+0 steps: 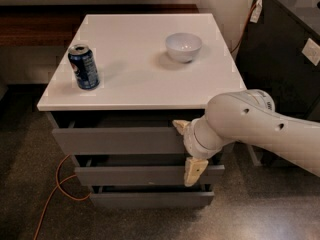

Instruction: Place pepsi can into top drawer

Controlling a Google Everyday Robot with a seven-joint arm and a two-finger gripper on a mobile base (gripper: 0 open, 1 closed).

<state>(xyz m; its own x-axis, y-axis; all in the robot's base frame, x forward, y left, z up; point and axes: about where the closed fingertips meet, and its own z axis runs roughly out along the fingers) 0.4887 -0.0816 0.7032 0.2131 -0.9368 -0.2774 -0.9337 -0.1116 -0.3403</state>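
A: Fig., L to R: containers first?

B: Orange cable [55,184] on the floor at far L. Pepsi can [84,67] stands upright near the front-L corner of the white worktop [135,89]. Top drawer [117,140] is just under the worktop, its interior not visible. White bowl [183,46] sits R of centre toward the back, its inside plain white.

A: And the claw?

B: Claw [187,149] is at the R end of the drawer fronts, below the worktop edge. Its fingers are spread wide, one at the top drawer's upper edge, one lower, gripping nothing. The can is well apart from it, up and to the L.
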